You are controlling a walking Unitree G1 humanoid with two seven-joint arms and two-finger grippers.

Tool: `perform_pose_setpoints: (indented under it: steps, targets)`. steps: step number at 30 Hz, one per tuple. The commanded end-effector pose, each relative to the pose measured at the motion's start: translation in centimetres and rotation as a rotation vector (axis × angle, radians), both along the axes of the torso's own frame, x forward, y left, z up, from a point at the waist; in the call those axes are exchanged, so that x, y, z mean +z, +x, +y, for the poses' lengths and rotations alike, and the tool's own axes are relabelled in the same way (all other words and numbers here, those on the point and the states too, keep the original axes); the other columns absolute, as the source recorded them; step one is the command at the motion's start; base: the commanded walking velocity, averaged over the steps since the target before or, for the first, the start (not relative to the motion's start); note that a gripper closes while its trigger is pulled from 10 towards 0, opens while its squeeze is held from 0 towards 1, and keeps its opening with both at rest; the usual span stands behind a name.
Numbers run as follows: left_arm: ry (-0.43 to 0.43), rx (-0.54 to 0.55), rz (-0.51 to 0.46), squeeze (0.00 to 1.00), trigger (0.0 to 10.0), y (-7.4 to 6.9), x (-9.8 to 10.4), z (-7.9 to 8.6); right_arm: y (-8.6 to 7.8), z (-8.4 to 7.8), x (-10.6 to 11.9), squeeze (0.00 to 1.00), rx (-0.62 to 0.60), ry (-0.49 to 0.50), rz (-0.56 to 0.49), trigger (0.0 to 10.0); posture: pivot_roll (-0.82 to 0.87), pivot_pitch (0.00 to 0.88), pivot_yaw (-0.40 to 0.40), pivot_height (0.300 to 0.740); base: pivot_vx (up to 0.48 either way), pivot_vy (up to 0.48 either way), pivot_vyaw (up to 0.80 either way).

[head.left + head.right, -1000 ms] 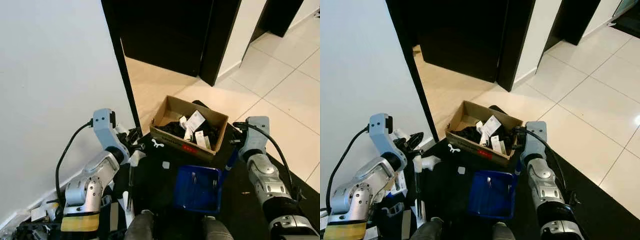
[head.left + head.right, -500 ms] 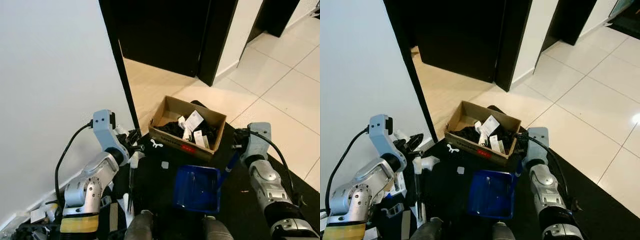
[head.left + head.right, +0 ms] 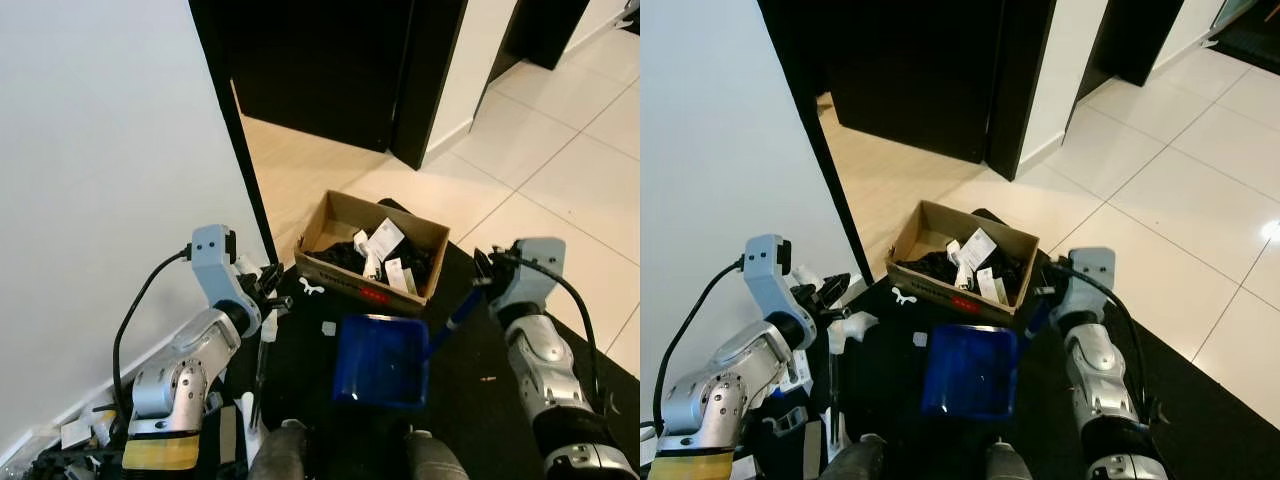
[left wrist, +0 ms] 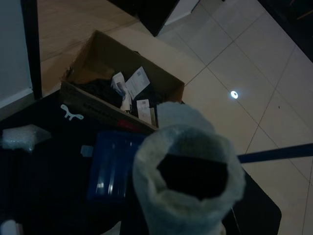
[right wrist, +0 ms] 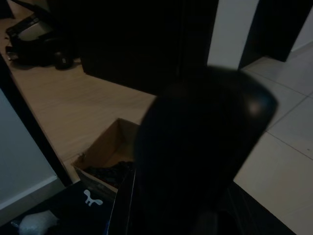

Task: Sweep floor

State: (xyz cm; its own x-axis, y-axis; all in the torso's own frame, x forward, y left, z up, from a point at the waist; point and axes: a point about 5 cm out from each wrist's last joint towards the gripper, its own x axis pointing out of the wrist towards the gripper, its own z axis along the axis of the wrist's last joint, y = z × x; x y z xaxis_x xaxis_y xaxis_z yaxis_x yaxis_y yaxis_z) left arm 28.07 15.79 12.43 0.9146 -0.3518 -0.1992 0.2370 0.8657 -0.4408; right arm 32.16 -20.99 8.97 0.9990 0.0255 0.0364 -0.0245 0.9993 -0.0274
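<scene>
The open cardboard box [image 3: 372, 258] of scraps stood just beyond the glossy blue plastic dustpan [image 3: 378, 358], whose long handle ran back to the right gripper [image 3: 484, 283], seemingly clamped on it. The left gripper [image 3: 268, 303] held a white-wrapped broom [image 3: 258, 370]; its jaws I could not judge.

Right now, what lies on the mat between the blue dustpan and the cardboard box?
A bare strip of black mat separates the blue dustpan from the cardboard box, seen in the left eye view; white scraps lie just left.
</scene>
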Motion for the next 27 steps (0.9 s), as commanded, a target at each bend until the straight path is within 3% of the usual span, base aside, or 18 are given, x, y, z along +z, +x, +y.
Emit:
perform_pose_setpoints:
  steps: [1, 17, 25, 27]
  targets:
    - [0.010, 0.003, 0.001, 0.00, 10.0, 0.0, -0.1, 0.0, -0.4, -0.4, -0.8, 0.00, -0.017, 0.002, 0.025, 10.0, 0.16, 0.172, 0.039, 0.740, 0.000, 0.000, 0.00]
    - [0.010, -0.010, -0.011, 0.00, 10.0, 0.5, 0.4, -0.1, -0.8, -0.7, -1.9, 0.00, -0.055, 0.044, 0.086, 10.0, 0.16, 0.175, 0.055, 0.740, 0.000, 0.000, 0.00]
    - [0.004, -0.072, -0.083, 0.00, 10.0, 1.9, 1.8, -0.8, -0.9, -1.1, -2.5, 0.00, -0.083, 0.035, 0.120, 10.0, 0.16, 0.177, 0.065, 0.740, 0.000, 0.000, 0.00]
    - [-0.003, -0.132, -0.130, 0.00, 10.0, 2.1, 2.9, -1.5, -0.8, -1.1, -2.7, 0.00, -0.084, 0.027, 0.141, 10.0, 0.16, 0.178, 0.066, 0.740, 0.000, 0.000, 0.00]
